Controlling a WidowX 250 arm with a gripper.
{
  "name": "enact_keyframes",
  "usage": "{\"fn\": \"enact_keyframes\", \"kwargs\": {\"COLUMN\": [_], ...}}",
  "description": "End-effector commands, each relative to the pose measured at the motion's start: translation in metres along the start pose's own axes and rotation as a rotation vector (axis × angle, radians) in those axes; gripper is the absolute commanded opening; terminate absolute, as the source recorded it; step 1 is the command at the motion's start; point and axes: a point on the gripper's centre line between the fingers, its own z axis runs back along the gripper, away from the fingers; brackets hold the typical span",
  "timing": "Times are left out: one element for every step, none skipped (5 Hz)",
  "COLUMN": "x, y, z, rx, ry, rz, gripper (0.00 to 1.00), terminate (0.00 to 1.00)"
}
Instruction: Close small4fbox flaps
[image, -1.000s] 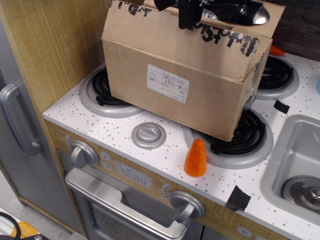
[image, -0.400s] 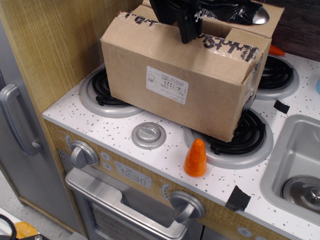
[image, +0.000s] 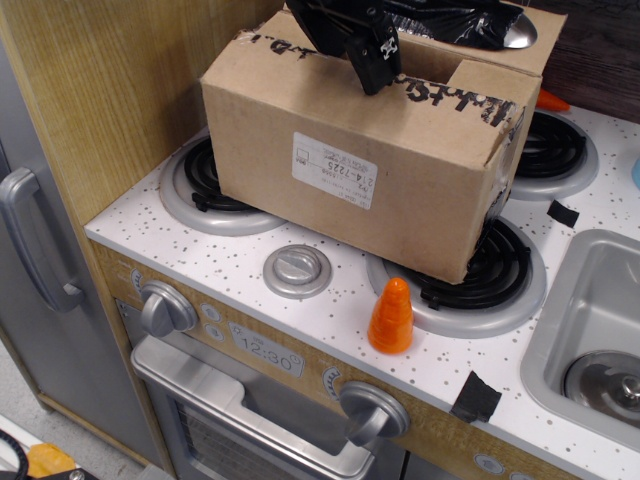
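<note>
box (image: 365, 160) sits across the two front burners, label facing us | near flap (image: 400, 85) folded down flat | gripper (image: 368, 55) pressing on it, can't tell if open or closed

Even, fairly bright indoor light, prob. from overhead. White speckled countertop (image: 240, 250) well exposed, not blown out. Soft shadow under the small4fbox (image: 360, 165) onto the burners (image: 490, 275); short faint shadow beside the orange cone (image: 391, 316). Small glare spots on oven knobs (image: 372, 410) and the sink (image: 590, 330) rim. Black gripper (image: 365, 45) very dark, little detail, jaw state unreadable. Focus decent center; label text soft, illegible. Lower-left corner dim and blurry. No obvious edge distortion.
</note>
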Motion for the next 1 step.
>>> {"fn": "enact_keyframes", "kwargs": {"x": [-0.0282], "y": [-0.0040], "z": [-0.0284], "rx": [0.067], "ry": [0.011], "rz": [-0.051], "gripper": [1.00], "terminate": [1.00]}}
